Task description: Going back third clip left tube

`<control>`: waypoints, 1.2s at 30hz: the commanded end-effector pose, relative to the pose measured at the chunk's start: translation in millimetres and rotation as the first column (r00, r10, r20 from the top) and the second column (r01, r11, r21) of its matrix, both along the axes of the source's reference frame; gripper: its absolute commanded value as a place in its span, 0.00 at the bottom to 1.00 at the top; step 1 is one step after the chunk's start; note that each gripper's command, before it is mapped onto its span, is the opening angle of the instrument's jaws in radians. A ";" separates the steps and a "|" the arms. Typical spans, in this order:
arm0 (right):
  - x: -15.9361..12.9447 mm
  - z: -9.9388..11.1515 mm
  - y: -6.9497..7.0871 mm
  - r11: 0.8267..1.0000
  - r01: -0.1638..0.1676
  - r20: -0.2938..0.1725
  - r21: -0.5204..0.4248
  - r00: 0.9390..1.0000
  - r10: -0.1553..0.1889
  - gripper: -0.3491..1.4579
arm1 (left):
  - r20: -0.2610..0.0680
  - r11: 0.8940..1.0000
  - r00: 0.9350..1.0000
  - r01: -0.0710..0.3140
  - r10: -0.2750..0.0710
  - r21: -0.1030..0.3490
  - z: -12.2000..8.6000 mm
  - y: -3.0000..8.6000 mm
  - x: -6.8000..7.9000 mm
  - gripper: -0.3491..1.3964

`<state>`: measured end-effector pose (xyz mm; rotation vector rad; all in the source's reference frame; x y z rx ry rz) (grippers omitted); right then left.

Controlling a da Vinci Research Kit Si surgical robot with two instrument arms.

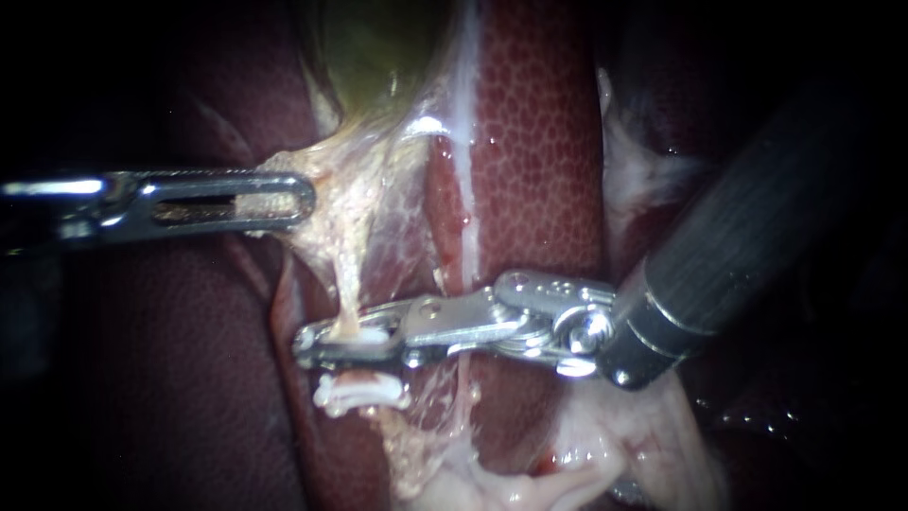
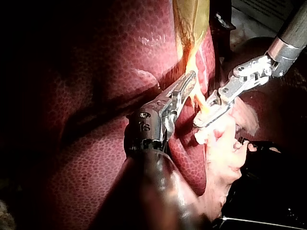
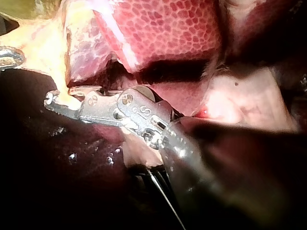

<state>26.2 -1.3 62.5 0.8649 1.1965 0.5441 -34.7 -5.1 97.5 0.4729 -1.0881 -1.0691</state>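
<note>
The left instrument point(image 1: 298, 199) hides the tissue point(image 1: 336, 203) clamped in its jaws; its shaft runs off the endoscope view. The right instrument point(image 1: 307, 345) covers part of the left tube point(image 1: 348, 305).

Bench under the lamp: a hard, narrow light falls on the liver point(image 1: 539, 142), its mottled red surface wet and glinting, while all around the lit patch sinks into black (what lies there cannot be made out). In the left wrist view a pale sheet point(image 2: 261, 9) shows beyond the liver's far edge. Nearer the camera, a black surface point(image 2: 268, 191) with one thin bright glint lies past the liver's edge.
</note>
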 end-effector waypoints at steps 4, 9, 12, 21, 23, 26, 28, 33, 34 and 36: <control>0.0 0.2 0.2 1.000 0.000 0.000 0.000 1.000 0.000 0.00 | -0.001 1.000 1.000 0.000 0.000 0.000 0.0 0.0 0.0 0.00; 0.3 0.5 0.4 1.000 -0.006 -0.007 -0.022 1.000 0.005 0.25 | -0.001 1.000 1.000 0.000 0.000 0.000 0.0 0.0 0.0 0.00; 0.7 0.5 0.5 1.000 -0.015 -0.015 -0.021 1.000 0.014 0.38 | -0.001 1.000 1.000 0.000 0.000 0.000 0.0 0.0 0.0 0.00; 1.6 0.7 0.7 0.997 -0.052 -0.030 -0.058 0.998 0.050 0.52 | -0.001 1.000 1.000 0.001 -0.001 0.000 -0.1 0.0 0.0 0.00; 1.6 0.9 0.8 0.991 -0.073 -0.023 -0.113 0.997 0.071 0.52 | -0.001 1.000 1.000 0.001 -0.001 0.000 -0.1 -0.1 0.0 0.00; 1.1 1.3 0.9 0.988 -0.074 -0.025 -0.136 0.997 0.071 0.52 | -0.001 1.000 1.000 0.001 -0.001 0.000 -0.1 -0.1 0.0 0.00; 0.8 1.6 1.1 0.987 -0.074 -0.026 -0.141 0.997 0.071 0.52 | -0.001 1.000 1.000 0.001 -0.001 0.000 -0.1 -0.1 0.0 0.00; -0.5 2.7 1.6 0.986 -0.074 -0.025 -0.151 0.997 0.071 0.52 | -0.001 1.000 1.000 0.000 0.000 0.000 -0.1 -0.1 0.0 0.00; -0.8 2.8 1.7 0.986 -0.074 -0.025 -0.151 0.997 0.071 0.52 | -0.001 1.000 1.000 0.000 0.000 0.000 -0.1 -0.1 0.0 0.00; -1.3 3.0 1.7 0.986 -0.073 -0.026 -0.151 0.997 0.070 0.52 | -0.001 1.000 1.000 0.000 0.000 0.000 -0.1 -0.1 0.0 0.00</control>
